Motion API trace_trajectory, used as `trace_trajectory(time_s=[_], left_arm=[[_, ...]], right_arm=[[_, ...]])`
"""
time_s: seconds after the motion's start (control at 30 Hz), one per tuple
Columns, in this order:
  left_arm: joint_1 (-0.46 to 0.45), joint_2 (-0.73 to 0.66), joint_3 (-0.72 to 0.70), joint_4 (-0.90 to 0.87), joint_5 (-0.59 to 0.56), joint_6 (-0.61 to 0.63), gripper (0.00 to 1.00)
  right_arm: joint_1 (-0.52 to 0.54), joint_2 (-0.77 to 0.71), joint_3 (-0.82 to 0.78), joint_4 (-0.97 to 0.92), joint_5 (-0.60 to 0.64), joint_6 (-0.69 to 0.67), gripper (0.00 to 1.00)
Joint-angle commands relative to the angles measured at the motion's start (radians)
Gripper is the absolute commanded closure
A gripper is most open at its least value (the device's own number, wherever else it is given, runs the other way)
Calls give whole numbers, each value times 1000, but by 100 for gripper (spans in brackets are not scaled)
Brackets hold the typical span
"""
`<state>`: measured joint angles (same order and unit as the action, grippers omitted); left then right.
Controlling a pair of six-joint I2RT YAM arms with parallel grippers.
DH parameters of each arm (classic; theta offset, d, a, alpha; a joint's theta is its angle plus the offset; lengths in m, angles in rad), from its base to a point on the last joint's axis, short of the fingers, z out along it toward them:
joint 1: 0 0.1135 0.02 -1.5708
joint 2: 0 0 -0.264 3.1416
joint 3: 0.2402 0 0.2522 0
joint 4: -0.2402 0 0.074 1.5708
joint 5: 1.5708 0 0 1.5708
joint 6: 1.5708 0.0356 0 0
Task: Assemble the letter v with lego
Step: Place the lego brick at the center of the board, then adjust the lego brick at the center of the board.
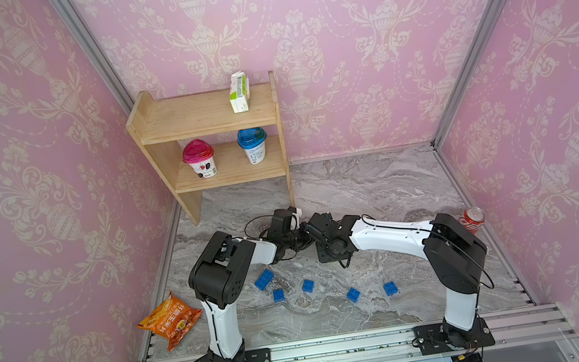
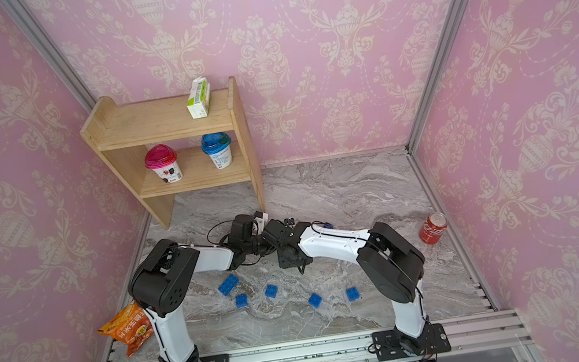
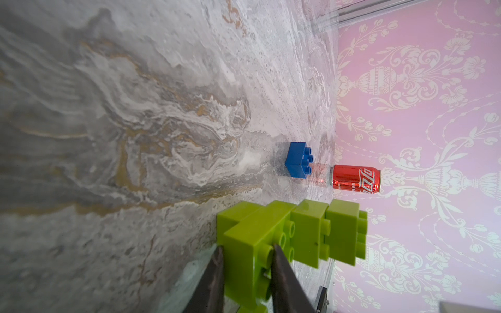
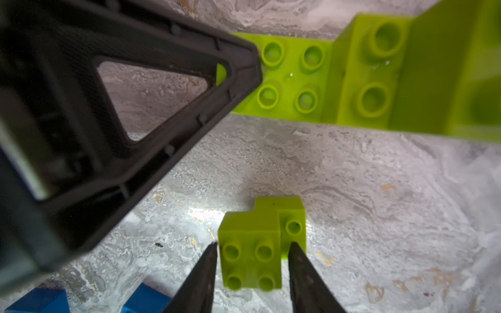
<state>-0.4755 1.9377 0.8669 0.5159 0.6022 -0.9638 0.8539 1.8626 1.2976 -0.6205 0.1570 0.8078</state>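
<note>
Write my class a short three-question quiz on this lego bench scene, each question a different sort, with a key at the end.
1. True or false: the soda can lies on its side.
2. The left gripper has its fingers shut on lego of which colour? A blue, B lime-green, C red.
3. How many cups stand on the lower board of the shelf?

Key: 1 false, it stands upright. 2 B. 3 two.
</note>
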Motion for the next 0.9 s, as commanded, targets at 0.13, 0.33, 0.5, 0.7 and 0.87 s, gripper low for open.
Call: trace_trajectory(time_s=[0.13,0.33,0.5,0.7,0.87], left_arm=[[-9,12,-20,-20,-32,-10,88],[-9,4,-19,-38,-30,0,88],[-13,4,-11,-63,-14,9,88],[-39,21,0,-47,-21,-12,85],[-49,30,9,-44,-30,-25,81]], right_arm=[[7,-49,43,-55,34,-19,37],[-42,-195,17,-88,28,-82,39],[-246,-345,-112,-15,-177,-235,31],[-445,-358,-224,143,-457,-304,7],[-499,-260,-215,248,-615,-292,9]])
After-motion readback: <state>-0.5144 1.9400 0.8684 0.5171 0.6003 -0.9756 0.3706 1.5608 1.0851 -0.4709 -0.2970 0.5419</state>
